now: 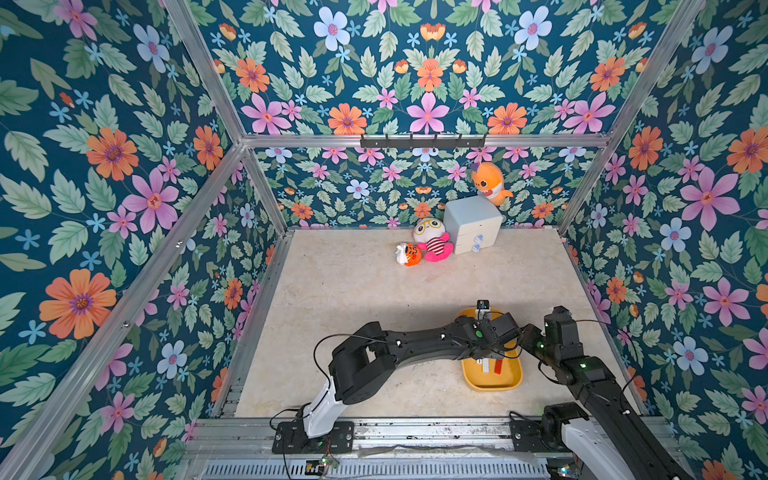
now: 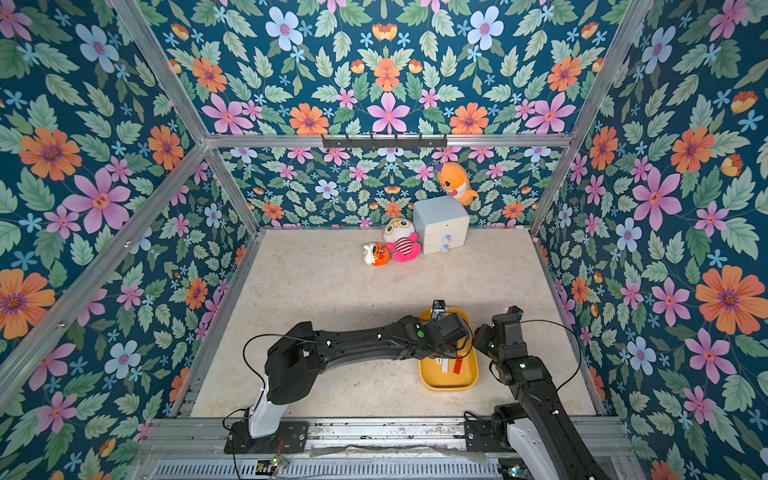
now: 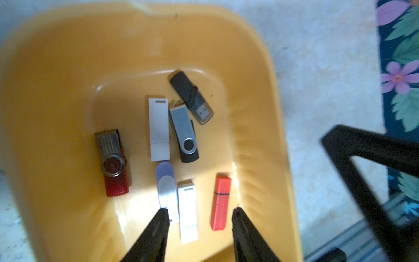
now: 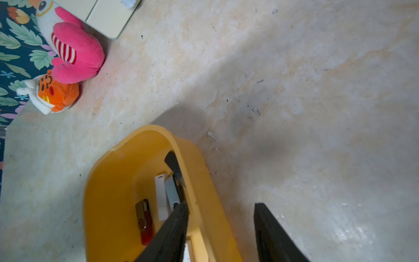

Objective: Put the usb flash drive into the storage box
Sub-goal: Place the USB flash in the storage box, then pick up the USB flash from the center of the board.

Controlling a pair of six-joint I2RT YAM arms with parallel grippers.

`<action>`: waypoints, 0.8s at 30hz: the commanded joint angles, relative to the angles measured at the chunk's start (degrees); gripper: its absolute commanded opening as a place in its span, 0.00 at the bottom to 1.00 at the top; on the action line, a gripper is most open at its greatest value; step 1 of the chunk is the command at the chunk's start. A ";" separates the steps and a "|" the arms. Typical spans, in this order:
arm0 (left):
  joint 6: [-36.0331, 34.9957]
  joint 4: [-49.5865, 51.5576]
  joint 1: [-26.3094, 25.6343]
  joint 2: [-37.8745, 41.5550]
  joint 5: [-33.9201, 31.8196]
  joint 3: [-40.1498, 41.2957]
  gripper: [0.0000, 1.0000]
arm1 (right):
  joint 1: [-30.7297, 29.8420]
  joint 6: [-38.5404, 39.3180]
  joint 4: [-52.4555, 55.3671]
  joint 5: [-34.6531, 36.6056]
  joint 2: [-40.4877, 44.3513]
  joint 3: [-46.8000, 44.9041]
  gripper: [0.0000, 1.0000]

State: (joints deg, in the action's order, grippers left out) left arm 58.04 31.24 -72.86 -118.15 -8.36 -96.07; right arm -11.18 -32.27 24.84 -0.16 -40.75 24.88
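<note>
The mustard-yellow storage box (image 1: 492, 386) (image 2: 446, 386) sits on the table at the front right, partly under my left arm. In the left wrist view the storage box (image 3: 56, 90) holds several usb flash drives, among them a red swivel one (image 3: 114, 165), a long white one (image 3: 158, 129) and a black one (image 3: 190, 95). My left gripper (image 3: 199, 212) hangs open above a short white drive (image 3: 188, 211) and an orange-red drive (image 3: 221, 202), holding nothing. My right gripper (image 4: 222, 206) is open and empty beside the box (image 4: 113, 181), one finger over its rim and one over the table.
A pale drawer cabinet (image 1: 473, 224) stands at the back wall with an orange plush (image 1: 490, 183) above it. A pink-and-white plush (image 1: 432, 245) and a small tiger plush (image 1: 409, 254) lie next to it. Floral walls close in three sides.
</note>
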 commanded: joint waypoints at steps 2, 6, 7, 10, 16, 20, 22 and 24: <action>-3.76 6.48 2.64 8.32 -5.44 2.87 0.52 | -0.28 1.91 0.92 -6.55 -1.94 4.43 0.51; -4.40 5.58 12.73 26.64 -7.21 20.18 0.53 | -8.77 -0.85 1.47 -4.54 -4.23 9.59 0.47; -5.02 5.25 16.30 31.02 -6.37 24.60 0.53 | -13.00 -1.59 1.10 -1.99 -5.36 10.80 0.47; -9.27 6.86 29.92 45.43 -4.82 34.78 0.56 | -27.50 -4.06 -1.65 5.58 -12.34 15.57 0.47; -24.07 13.52 56.30 57.45 0.03 39.29 0.60 | -50.07 -3.97 -6.73 11.10 -40.56 33.21 0.50; -29.88 11.83 66.79 60.22 2.93 42.92 0.60 | -58.51 0.63 -5.63 9.76 -60.66 49.80 0.54; -31.33 10.44 70.02 61.28 4.34 44.91 0.60 | -60.78 2.11 -4.86 9.19 -67.41 56.17 0.55; -31.51 8.86 72.08 62.03 4.49 46.79 0.60 | -62.38 3.52 -4.19 7.89 -73.13 62.11 0.57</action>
State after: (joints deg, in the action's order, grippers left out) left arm 30.81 41.89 -2.83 -56.90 -6.35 -50.76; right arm -72.05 -32.10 19.14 7.75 -109.16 81.67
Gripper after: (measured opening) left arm 0.600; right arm 0.559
